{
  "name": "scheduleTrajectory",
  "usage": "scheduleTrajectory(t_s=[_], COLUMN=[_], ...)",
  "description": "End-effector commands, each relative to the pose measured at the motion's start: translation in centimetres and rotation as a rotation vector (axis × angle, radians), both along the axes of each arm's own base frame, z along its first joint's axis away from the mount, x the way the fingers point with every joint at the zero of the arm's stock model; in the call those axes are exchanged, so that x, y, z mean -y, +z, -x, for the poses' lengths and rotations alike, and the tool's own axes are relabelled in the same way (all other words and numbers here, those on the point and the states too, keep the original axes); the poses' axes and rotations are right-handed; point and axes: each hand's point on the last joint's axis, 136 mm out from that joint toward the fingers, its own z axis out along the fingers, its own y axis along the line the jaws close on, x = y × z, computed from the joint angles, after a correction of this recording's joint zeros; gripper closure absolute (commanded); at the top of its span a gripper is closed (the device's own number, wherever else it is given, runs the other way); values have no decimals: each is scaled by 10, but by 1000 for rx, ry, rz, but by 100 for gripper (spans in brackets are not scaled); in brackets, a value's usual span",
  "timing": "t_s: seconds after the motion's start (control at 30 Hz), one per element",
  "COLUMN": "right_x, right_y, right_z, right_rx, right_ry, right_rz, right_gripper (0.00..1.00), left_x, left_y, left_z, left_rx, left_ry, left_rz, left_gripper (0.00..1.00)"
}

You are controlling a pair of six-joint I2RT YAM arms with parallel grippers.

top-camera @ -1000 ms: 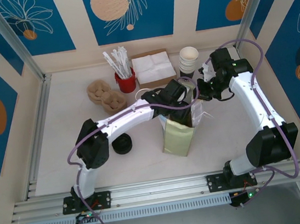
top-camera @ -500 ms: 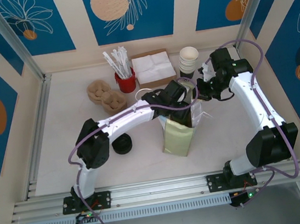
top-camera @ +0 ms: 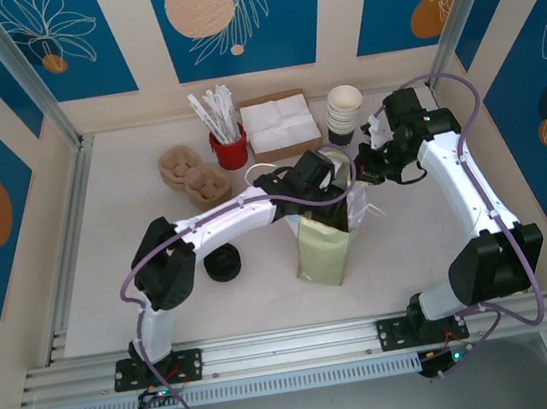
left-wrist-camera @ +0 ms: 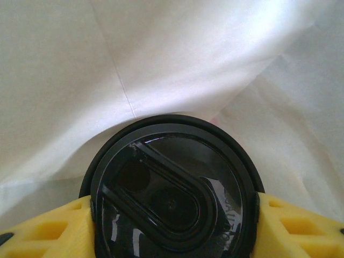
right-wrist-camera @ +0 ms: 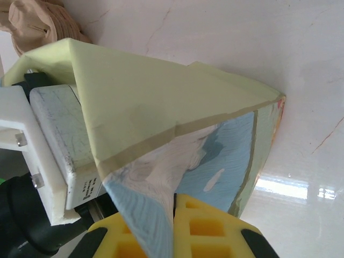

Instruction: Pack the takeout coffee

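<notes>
The left gripper (left-wrist-camera: 172, 228) has its yellow fingers (left-wrist-camera: 45, 234) squeezed on both sides of the takeout coffee (left-wrist-camera: 172, 199), up near its black lid (left-wrist-camera: 134, 161). The cup is down inside the paper bag (top-camera: 325, 248), with white bag walls all around it. The right gripper (right-wrist-camera: 174, 228) is pinched tight on the bag's top edge. The bag stands near the middle of the worktop (top-camera: 125, 224). The cup is probably light. Its thin paper sides would squash, so hold them softly. The shiny lid looks slippery.
</notes>
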Motion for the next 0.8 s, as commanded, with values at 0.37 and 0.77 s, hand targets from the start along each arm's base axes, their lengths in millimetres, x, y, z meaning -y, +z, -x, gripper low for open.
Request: scheduleTrajectory(t_s=[0.37,0.77], right_x=[1,-1], right_y=[-4,-4], right_z=[30,31], right_rx=[-103,-92], right_ry=[-17,-9], right_rz=[-7,-8], right_gripper=[100,100], left_x=[-45,-43], left_y=[-104,-85], left_z=[26,23], left_rx=[-208,-160], left_ry=[28,28], left_rz=[-229,-221], left_gripper=[42,40])
